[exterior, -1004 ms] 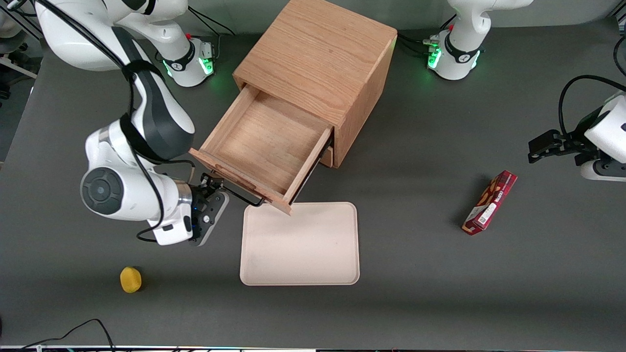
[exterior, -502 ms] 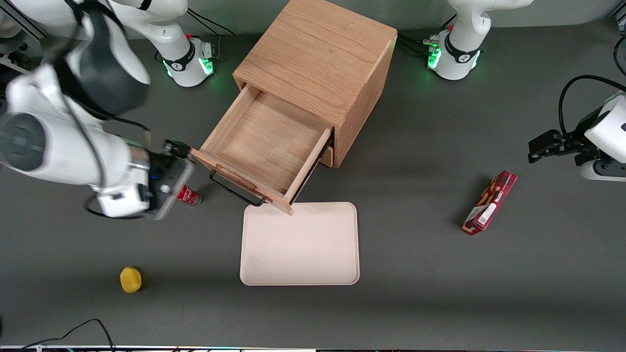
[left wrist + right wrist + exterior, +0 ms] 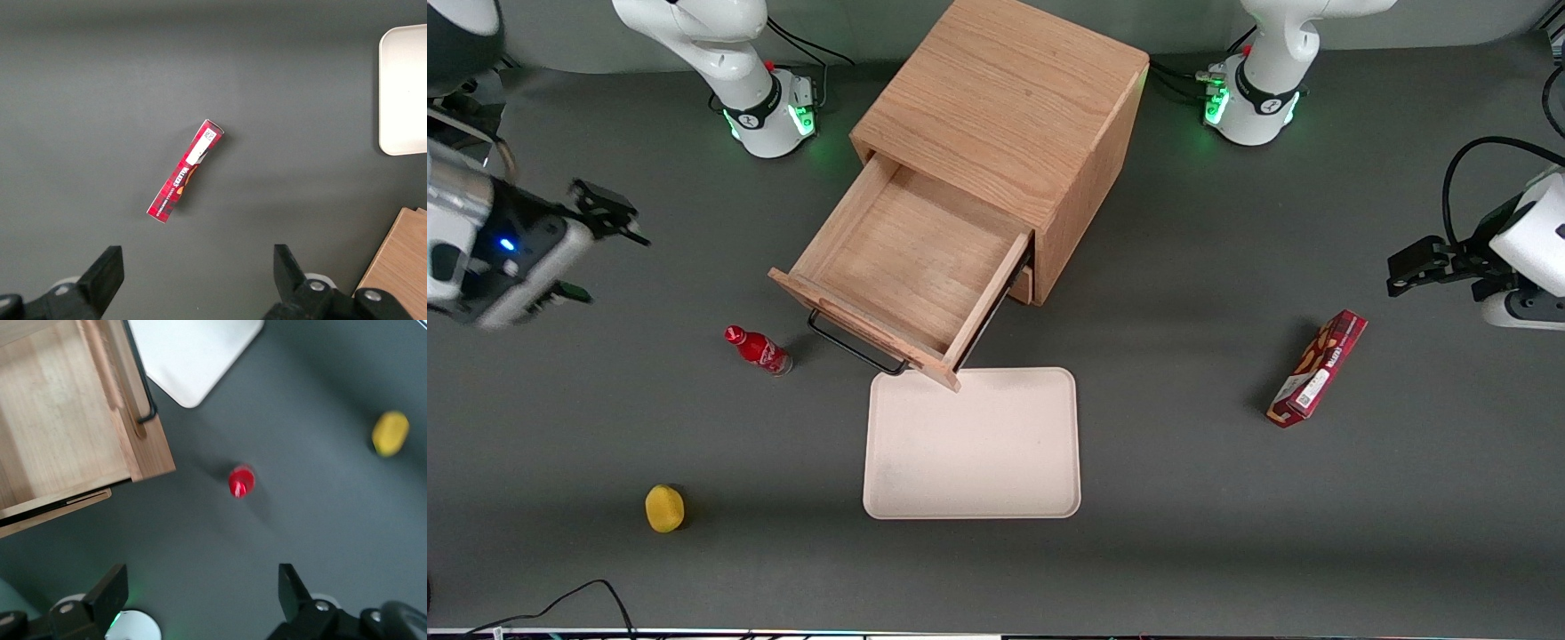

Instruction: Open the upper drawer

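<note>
The upper drawer of the oak cabinet stands pulled far out, and its wooden tray shows nothing inside. Its thin black bar handle faces the front camera. My gripper hangs open and holds nothing. It is well away from the drawer, toward the working arm's end of the table and raised above the tabletop. The right wrist view looks down on the drawer, the handle and the open gripper.
A small red bottle stands beside the drawer front, toward the working arm's end. A beige tray lies in front of the drawer. Nearer the camera lies a yellow object. A red box lies toward the parked arm's end.
My gripper has left the drawer handle and swung up and away toward the working arm's end. That uncovered the red bottle. The drawer has stayed pulled out.
</note>
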Action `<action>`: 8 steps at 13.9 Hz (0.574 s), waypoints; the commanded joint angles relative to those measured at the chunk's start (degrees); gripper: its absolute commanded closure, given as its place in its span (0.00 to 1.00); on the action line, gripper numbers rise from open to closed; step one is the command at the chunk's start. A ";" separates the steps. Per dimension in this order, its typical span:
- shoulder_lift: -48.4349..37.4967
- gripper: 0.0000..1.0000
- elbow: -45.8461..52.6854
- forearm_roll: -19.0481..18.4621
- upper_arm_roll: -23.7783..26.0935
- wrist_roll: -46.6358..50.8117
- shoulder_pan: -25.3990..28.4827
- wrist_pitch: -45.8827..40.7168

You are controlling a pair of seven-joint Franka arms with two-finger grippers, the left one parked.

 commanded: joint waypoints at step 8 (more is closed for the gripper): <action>-13.68 0.00 -12.11 -0.13 -0.25 21.46 -7.34 0.23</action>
